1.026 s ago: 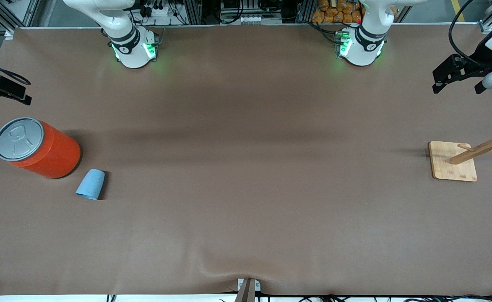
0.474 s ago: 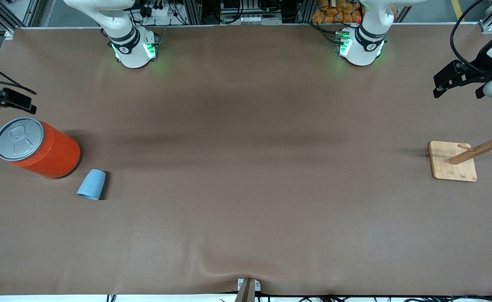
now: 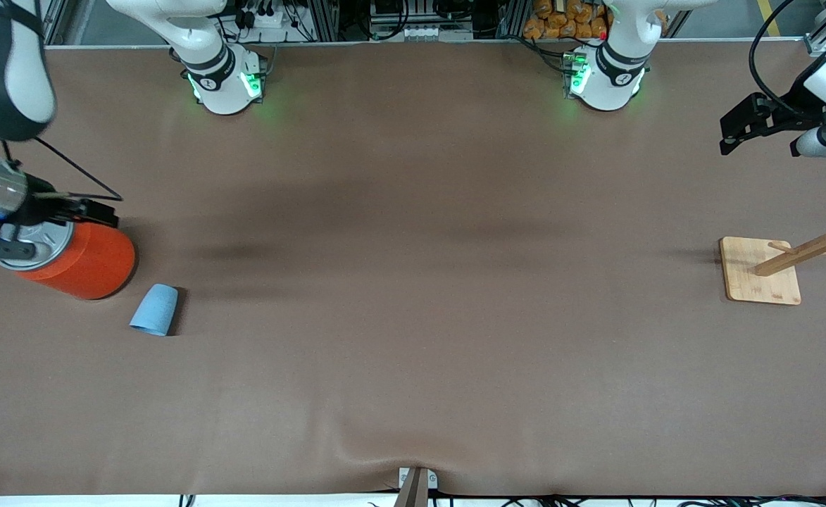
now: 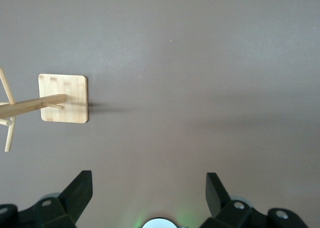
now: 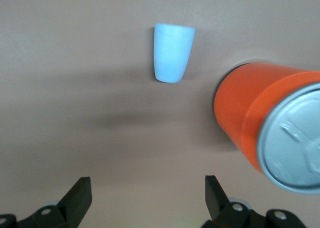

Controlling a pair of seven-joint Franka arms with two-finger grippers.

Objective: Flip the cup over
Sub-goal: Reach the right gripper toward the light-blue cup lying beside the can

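Small light-blue tapered plastic cup (image 3: 153, 310) lies on its side at 4 o'clock of orange cylinder can (image 3: 78, 262) | right pincer (image 5: 147, 200) released over can: descend, straddle cup, avoid can | left pincer (image 4: 147, 195) released, waits over bench (image 3: 413, 282).

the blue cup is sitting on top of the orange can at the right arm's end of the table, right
Not quite. The cup lies on the table beside the orange can, not on top of it, a bit nearer the front camera. The front view shows this; it is at the right arm's end.

Both hands (image 5: 145, 200) (image 4: 147, 195) open, aloft
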